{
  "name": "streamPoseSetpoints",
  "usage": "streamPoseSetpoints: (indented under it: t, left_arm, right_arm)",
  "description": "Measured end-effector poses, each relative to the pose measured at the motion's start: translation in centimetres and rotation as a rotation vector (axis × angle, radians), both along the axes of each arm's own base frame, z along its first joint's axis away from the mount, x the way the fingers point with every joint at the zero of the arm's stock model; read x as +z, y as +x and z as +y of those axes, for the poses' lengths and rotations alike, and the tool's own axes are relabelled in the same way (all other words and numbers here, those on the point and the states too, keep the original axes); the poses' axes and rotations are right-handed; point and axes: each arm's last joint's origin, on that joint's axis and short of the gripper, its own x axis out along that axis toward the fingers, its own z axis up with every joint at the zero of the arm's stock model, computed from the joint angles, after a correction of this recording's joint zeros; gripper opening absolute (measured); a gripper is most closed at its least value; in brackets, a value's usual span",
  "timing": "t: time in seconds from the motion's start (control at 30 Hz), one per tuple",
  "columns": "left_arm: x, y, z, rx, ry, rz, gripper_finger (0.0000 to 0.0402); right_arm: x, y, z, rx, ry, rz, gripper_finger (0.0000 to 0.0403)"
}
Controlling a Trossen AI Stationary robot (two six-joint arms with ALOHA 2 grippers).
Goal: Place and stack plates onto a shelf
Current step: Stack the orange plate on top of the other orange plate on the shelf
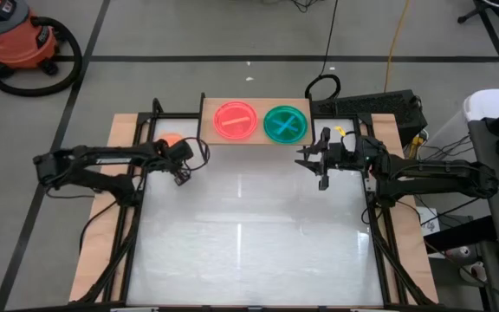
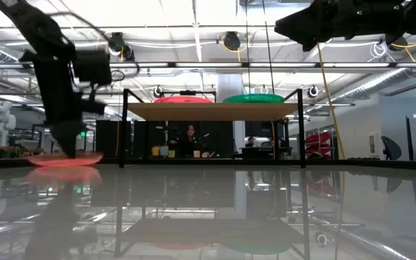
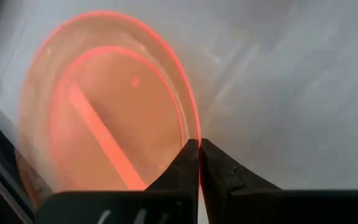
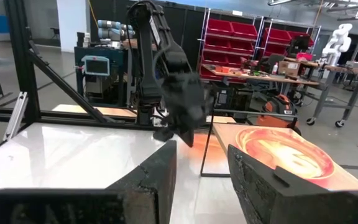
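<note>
An orange plate (image 1: pixel 168 139) lies on the white table left of the shelf (image 1: pixel 254 139); it also shows in the low view (image 2: pixel 85 159). My left gripper (image 1: pixel 178 149) points down and is shut on its rim. A pink plate (image 1: pixel 236 119) and a green plate (image 1: pixel 286 123) rest side by side on the shelf's wooden top (image 2: pixel 211 112). My right gripper (image 1: pixel 308 161) is open and empty, raised above the table just right of the shelf, high in the low view (image 2: pixel 284 26). No other plates are in view. My left gripper pinches the orange plate's rim (image 3: pixel 197 134) between its two fingertips (image 3: pixel 185 163), which come from above, pointing down. In the low view the plate's underside sits on or just above the table (image 2: pixel 63 162); I cannot tell which.
The shelf stands at the table's far edge on thin black legs (image 2: pixel 124 130). Black frame rails (image 1: pixel 137 199) run along the table's left and right sides. The white tabletop (image 1: pixel 249 234) stretches toward the near edge. People sit in the room behind (image 2: pixel 191 139).
</note>
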Motion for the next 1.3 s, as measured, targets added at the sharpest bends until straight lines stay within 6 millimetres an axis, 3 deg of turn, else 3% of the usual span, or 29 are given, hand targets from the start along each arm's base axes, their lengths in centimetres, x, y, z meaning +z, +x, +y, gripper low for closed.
streamPoseSetpoints:
  t: [0.4, 0.6, 0.77, 1.0, 1.3]
  left_arm:
    - [8.7, -0.4, -2.4, -0.003, 0.181, -0.342, 0.0004]
    - [12.2, -1.0, -2.5, 0.000, 0.326, -0.467, 0.0004]
    - [15.5, 0.0, -2.3, -0.118, 0.448, -0.606, 0.0004]
    - [18.8, 3.5, -2.0, -0.428, 0.570, -0.737, 0.0003]
    - [17.2, 11.1, 0.3, -0.666, 0.533, -0.470, 0.0003]
  right_arm:
    - [0.0, 0.0, 0.0, -0.002, -0.018, 0.002, 0.0126]
    - [0.0, 0.0, 0.0, -0.002, -0.019, 0.002, 0.0126]
    - [0.0, 0.0, 0.0, -0.002, -0.016, 0.001, 0.0126]
    - [0.1, 0.0, -0.1, -0.026, -0.024, -0.013, 0.0126]
    - [0.2, 0.0, -0.2, -0.050, -0.015, -0.015, 0.0126]
